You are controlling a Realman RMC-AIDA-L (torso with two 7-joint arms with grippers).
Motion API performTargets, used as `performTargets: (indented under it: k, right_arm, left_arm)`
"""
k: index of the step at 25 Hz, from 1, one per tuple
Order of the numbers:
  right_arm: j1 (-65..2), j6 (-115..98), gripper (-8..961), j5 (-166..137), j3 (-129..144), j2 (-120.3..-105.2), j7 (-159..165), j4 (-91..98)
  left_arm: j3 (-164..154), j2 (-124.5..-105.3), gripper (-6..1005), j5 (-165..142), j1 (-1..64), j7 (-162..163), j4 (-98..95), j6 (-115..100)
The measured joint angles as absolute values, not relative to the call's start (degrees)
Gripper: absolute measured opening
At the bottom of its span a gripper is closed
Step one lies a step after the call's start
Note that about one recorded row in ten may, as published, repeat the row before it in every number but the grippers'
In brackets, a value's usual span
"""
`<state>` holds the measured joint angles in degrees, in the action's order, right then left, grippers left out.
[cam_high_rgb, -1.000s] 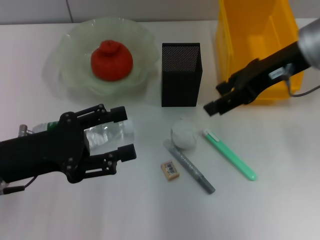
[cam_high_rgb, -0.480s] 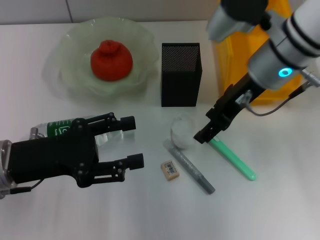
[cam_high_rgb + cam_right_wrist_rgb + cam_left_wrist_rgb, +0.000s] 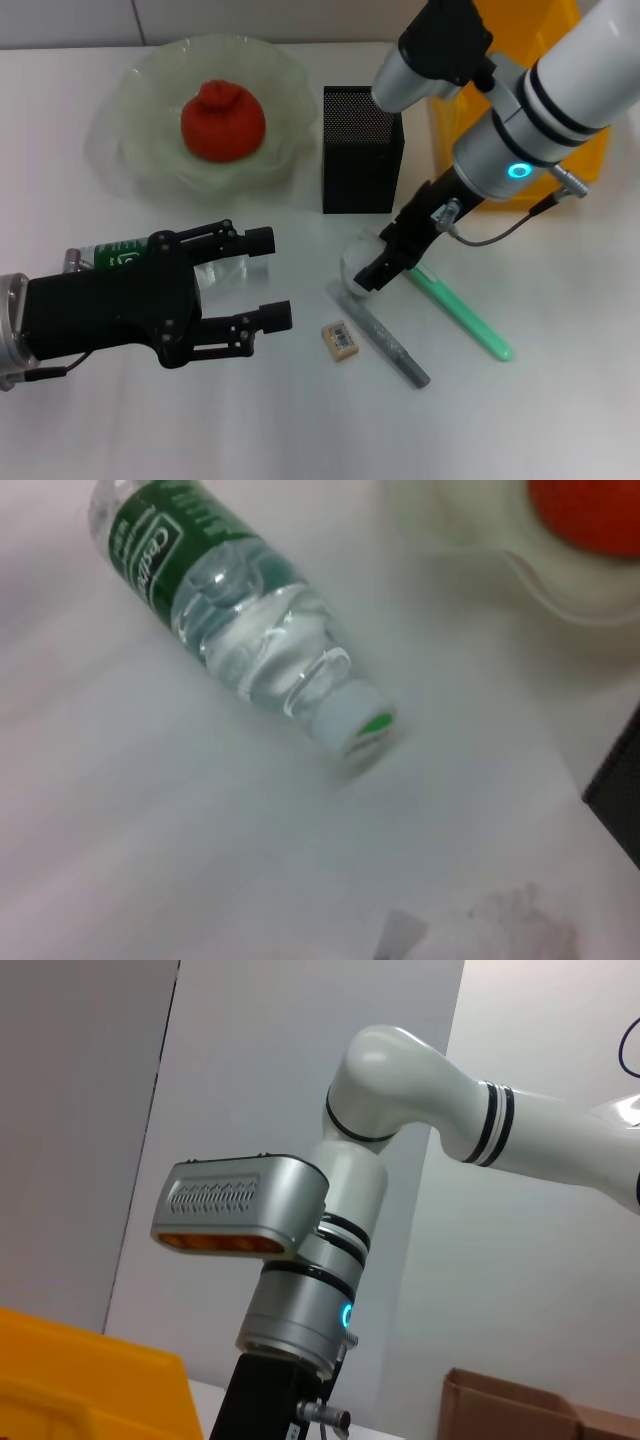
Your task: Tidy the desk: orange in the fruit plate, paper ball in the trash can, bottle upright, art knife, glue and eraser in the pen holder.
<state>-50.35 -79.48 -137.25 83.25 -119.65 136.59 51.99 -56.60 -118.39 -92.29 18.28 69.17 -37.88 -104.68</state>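
The orange (image 3: 222, 120) lies in the pale-green fruit plate (image 3: 128, 120). The bottle (image 3: 125, 253) lies on its side at the front left, and it also shows in the right wrist view (image 3: 250, 640). My left gripper (image 3: 268, 278) is open and hovers over the bottle's cap end. My right gripper (image 3: 375, 268) is open and sits right at the white paper ball (image 3: 354, 258), partly covering it. The tan eraser (image 3: 340, 338), a grey stick (image 3: 388, 348) and a green stick (image 3: 462, 318) lie in front of the black mesh pen holder (image 3: 362, 150).
The yellow trash can (image 3: 540, 20) stands at the back right, mostly hidden behind my right arm. It shows as a corner in the left wrist view (image 3: 80, 1370), along with a cardboard box (image 3: 520, 1410) off the table.
My right gripper has swung from in front of the trash can, left and down, to the paper ball. My left gripper has shifted slightly right and nearer, showing more of the bottle's label.
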Motion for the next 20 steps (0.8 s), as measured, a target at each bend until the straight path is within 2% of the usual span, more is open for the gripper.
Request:
performTargets:
  k: [18, 20]
  right_arm:
    - [-49.95, -74.4, 584, -134.62, 86.69, -119.67, 135.61, 50.44]
    - [-49.82, -74.49, 499, -134.16, 86.59, -119.64, 135.58, 50.63]
  left_arm:
    - [-56.6, -118.39, 786, -92.29, 18.29, 69.17, -37.17, -104.23]
    - [-56.6, -118.39, 786, -92.29, 18.31, 69.17, -37.17, -104.23]
